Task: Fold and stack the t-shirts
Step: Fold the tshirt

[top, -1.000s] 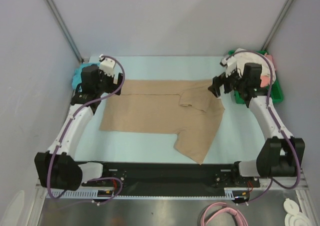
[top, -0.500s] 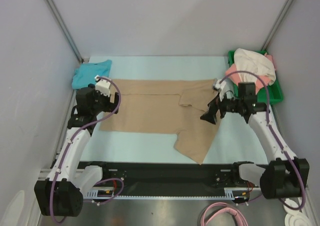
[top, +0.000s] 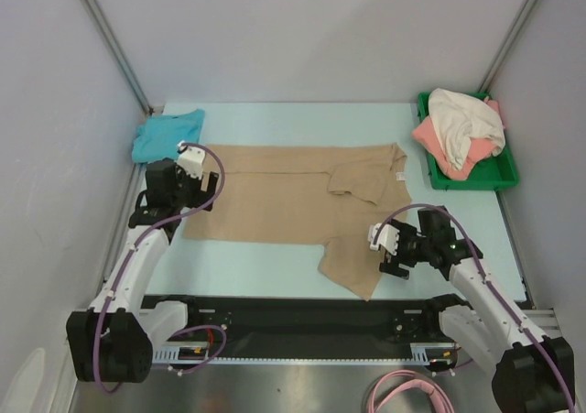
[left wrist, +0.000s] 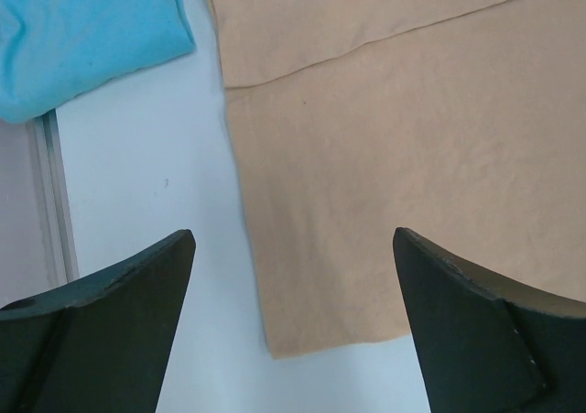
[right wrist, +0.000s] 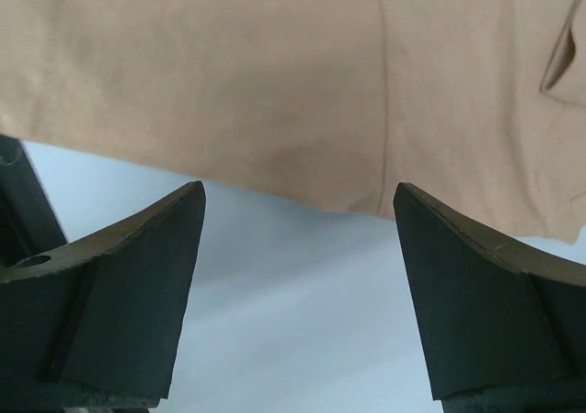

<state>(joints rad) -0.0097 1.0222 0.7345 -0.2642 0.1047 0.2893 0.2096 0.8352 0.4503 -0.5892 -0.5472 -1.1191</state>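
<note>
- Teal-blue t-shirt (top: 169, 135) lies at the far left corner of the table (top: 275, 266), apart from the others. It is a small, rather flat bundle, and I cannot tell if it is properly folded. Nothing is stacked on it, so I judge that no stack exists yet.
- Left gripper (left wrist: 293, 239) hangs above the left edge of the tan t-shirt (top: 275, 202), near its near-left corner. Its jaws stand wide apart, and nothing is between them.
- Tan t-shirt is spread out flat in the middle of the table, lying sideways. The far sleeve seems already turned in over the body at the right. The near sleeve sticks out toward the arm bases. The body itself is folded only along its far side, so I judge this shirt is only at the first step.
- Right gripper (right wrist: 299, 193) is over the near-right border of the tan t-shirt, just beside the near sleeve. Its jaws are wide too, and it holds nothing.
- Green tray (top: 502, 180) stands at the far right and holds the cream-white t-shirt (top: 462, 122) on top of the coral-pink t-shirt (top: 428, 140). Both are crumpled and clearly not folded.
- Most of the work is left, in my opinion: finishing the tan one, then the two in the tray, then stacking all four.
</note>
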